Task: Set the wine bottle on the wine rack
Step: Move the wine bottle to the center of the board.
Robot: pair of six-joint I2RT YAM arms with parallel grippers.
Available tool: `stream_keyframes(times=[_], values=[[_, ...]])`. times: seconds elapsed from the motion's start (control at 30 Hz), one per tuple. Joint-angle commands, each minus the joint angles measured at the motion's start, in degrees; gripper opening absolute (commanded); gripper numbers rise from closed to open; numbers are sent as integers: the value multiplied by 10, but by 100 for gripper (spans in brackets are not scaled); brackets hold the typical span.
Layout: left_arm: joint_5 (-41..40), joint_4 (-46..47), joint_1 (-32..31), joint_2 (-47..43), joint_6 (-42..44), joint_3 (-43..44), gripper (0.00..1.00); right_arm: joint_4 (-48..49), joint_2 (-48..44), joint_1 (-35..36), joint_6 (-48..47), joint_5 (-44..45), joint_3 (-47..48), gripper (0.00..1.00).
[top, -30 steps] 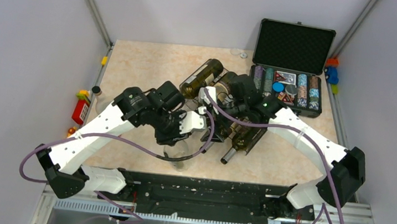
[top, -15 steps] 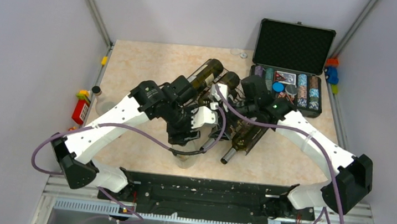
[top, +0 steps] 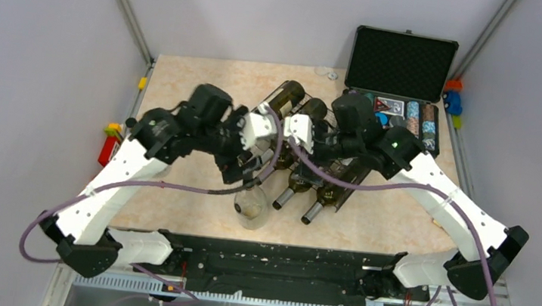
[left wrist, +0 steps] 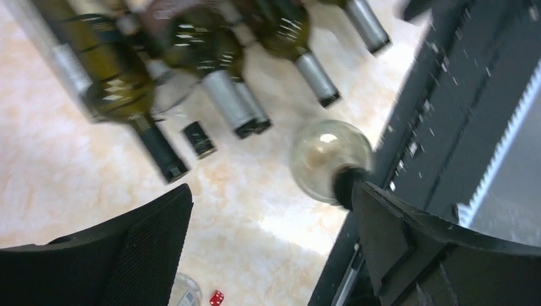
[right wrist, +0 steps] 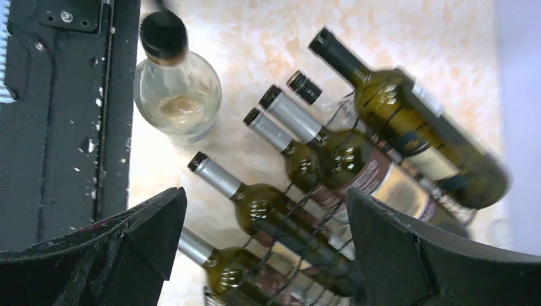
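Opening wide from a closed pinch, the left gripper (left wrist: 271, 245) has lifted away toward the table's (top: 191, 91) far edge, and nothing sits between its spread jaws. Its elbow has swung outward, uncovering the clear glass flask (top: 251, 208), which stands upright with a dark stopper near the middle of the near edge. The right gripper (right wrist: 261, 245) has drifted slightly toward the far edge and hangs over the wine rack (top: 351, 183), jaws fully apart and empty.

The green wine bottle (right wrist: 408, 127) with a black capsule lies tilted along the rack's left side, neck toward the near edge, beside the silver-capped bottles already resting there. Whether it sits fully in a cradle cannot be told. An open poker chip case (top: 401, 64) stands at the far right corner.
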Motion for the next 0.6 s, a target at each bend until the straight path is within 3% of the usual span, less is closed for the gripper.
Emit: stream_keyframes(times=[0.0, 0.2, 0.33, 0.57], values=[[47, 104, 103, -45, -82, 23, 99, -121, 26, 84, -119, 152, 111, 99], [64, 217, 267, -48, -204, 5, 99, -195, 76, 205, -208, 292, 184, 98], [84, 236, 365, -16, -263, 7, 99, -248, 130, 285, -250, 375, 241, 98], [120, 233, 463, 26, -304, 12, 98, -291, 207, 395, -295, 484, 290, 97]])
